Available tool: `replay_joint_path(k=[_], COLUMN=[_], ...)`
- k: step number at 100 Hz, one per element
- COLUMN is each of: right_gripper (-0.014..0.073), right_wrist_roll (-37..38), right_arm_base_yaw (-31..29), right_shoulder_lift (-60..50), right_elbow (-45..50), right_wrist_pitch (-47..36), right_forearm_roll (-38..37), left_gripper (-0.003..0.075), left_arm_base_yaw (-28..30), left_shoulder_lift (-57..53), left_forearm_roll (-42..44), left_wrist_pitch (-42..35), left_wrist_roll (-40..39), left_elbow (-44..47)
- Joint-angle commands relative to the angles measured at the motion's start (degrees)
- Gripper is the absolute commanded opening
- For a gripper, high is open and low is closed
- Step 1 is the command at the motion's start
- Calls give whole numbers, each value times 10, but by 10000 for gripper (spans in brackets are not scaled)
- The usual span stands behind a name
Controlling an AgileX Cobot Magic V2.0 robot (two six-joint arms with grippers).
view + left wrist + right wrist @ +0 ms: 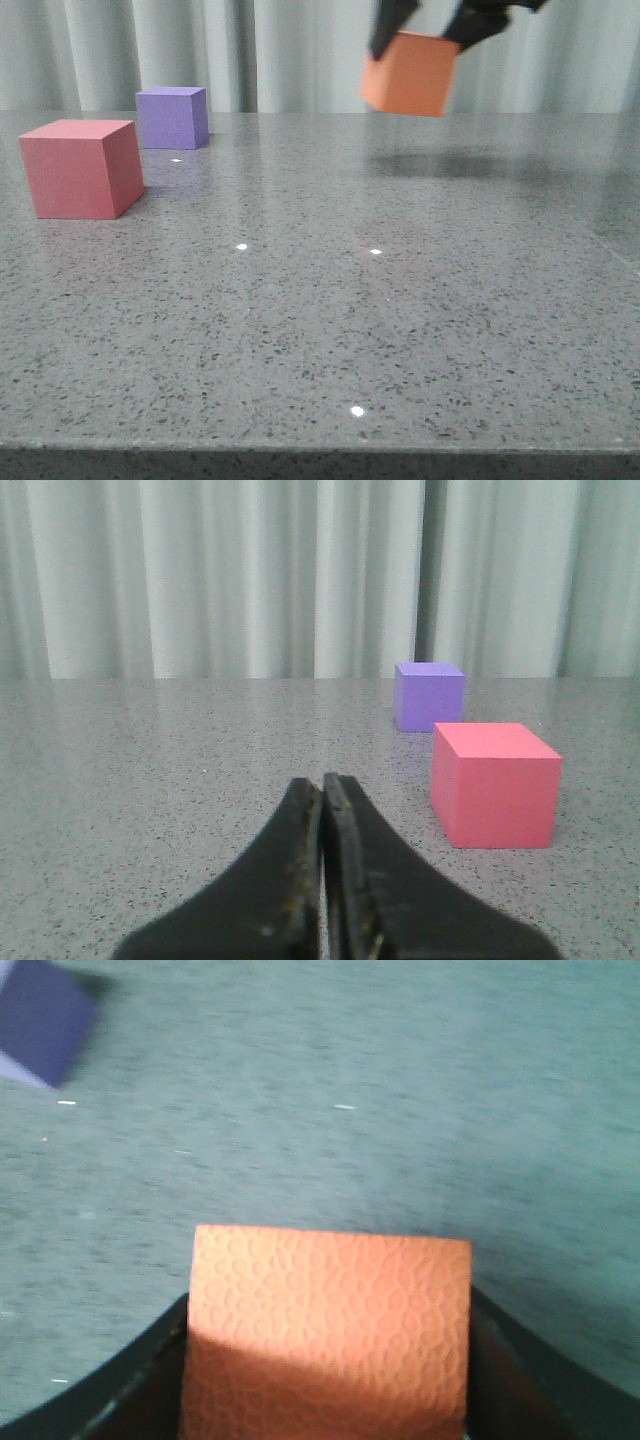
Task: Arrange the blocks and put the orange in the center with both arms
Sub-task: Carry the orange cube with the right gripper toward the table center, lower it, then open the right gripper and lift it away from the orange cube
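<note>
Your right tool clamps the orange cube tilted above the bench, pink cube and purple cube far left, left tool closed empty.

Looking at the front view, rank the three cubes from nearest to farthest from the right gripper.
1. Orange cube: held in the right gripper, lifted above the table at the upper right.
2. Purple cube: on the table, far side, to the left.
3. Pinkish-red cube: on the table, farthest left and closer to the camera.
</note>
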Motion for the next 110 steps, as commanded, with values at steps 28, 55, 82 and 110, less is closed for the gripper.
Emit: replay_joint_path(k=[28, 55, 82, 110], right_gripper=[352, 352, 547, 636], right_wrist_roll=[142, 183, 183, 183], right_arm_base_yaw=[79, 85, 91, 95], right_shoulder_lift=[59, 87, 87, 81], right_elbow=[-106, -120, -120, -125], right_wrist_pitch=[-35, -25, -26, -28], right_forearm_roll=[-113, -139, -138, -138], left_gripper=[-20, -20, -20, -20], left_arm_base_yaw=[1, 1, 1, 1], left_shoulder_lift=[-21, -21, -21, -21], left_forearm_roll=[1, 1, 1, 1], left_wrist_pitch=[-47, -47, -47, -47], left_wrist_roll=[0, 0, 0, 0], left_elbow=[24, 24, 24, 24])
